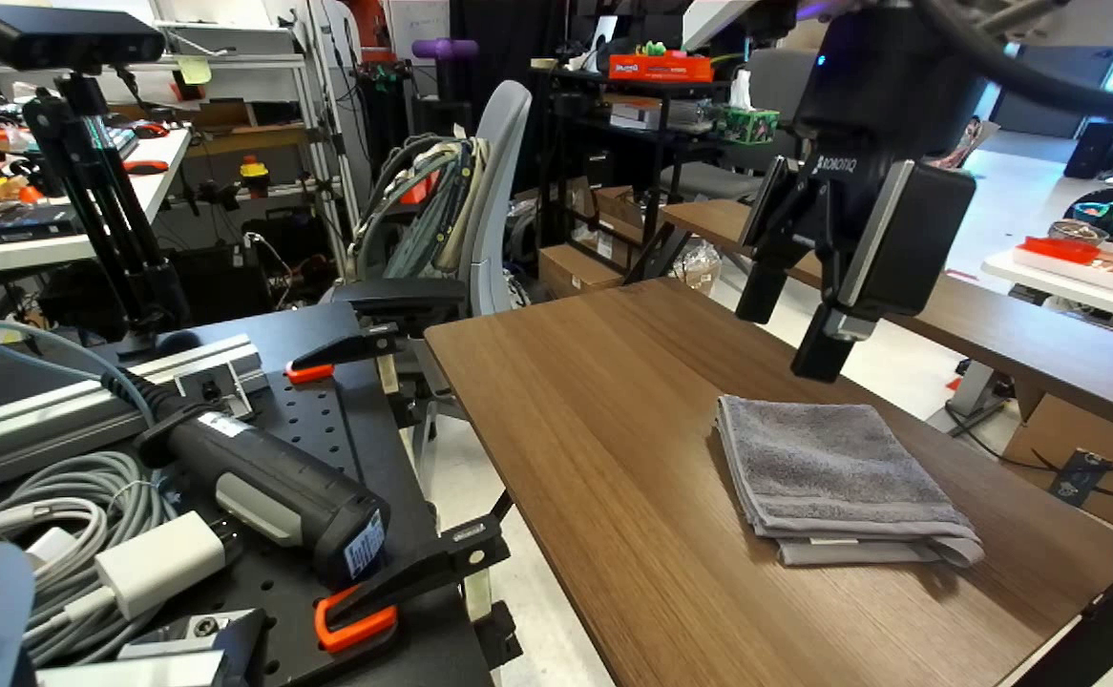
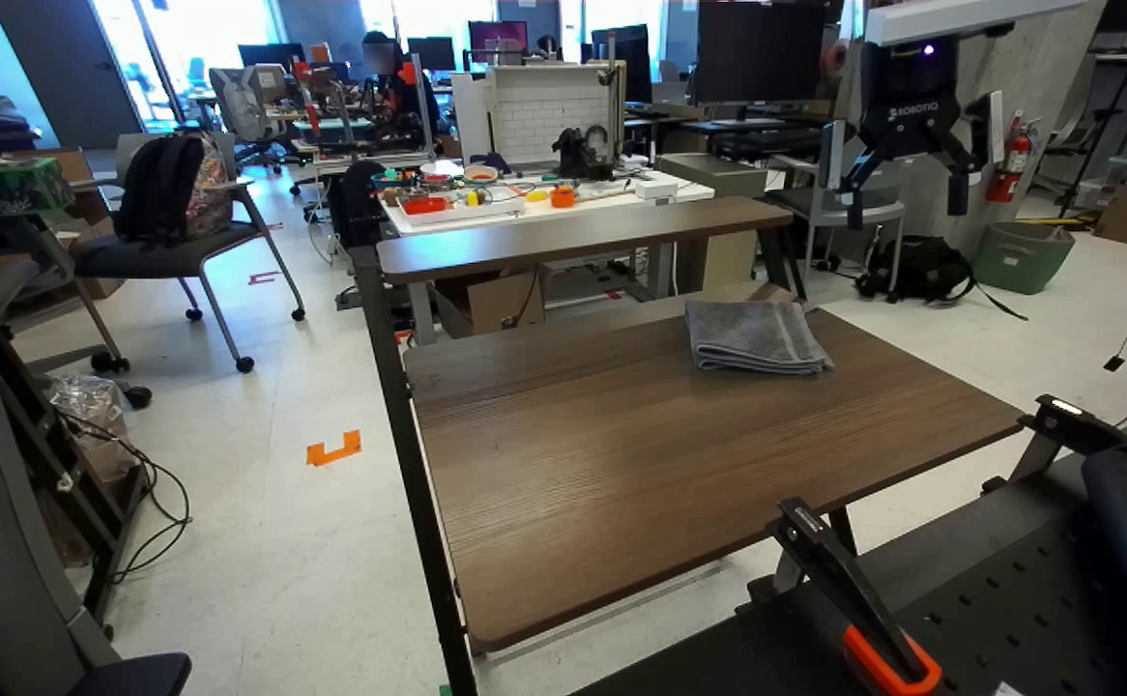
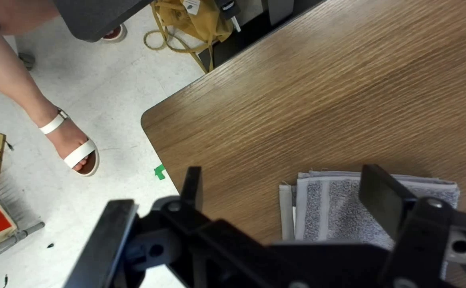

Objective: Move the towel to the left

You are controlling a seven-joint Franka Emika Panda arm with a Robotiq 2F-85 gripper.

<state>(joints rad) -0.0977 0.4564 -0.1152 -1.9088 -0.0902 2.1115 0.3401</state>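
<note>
Towel (image 1: 833,468): grey pile cloth, folded roughly square, edges layered
Tabletop (image 1: 604,458): brown, wood-grained, rounded corners
Gripper (image 1: 791,324): pointing downward, apart from cloth, fingers spread

I'm standing in a robotics lab: Robotiq gripper (image 2: 906,201), tripod-mounted camera (image 1: 58,38), orange-padded clamps (image 1: 432,570) on the near perforated benchtop (image 1: 313,407), monitors (image 2: 762,53) at the far end.
</note>
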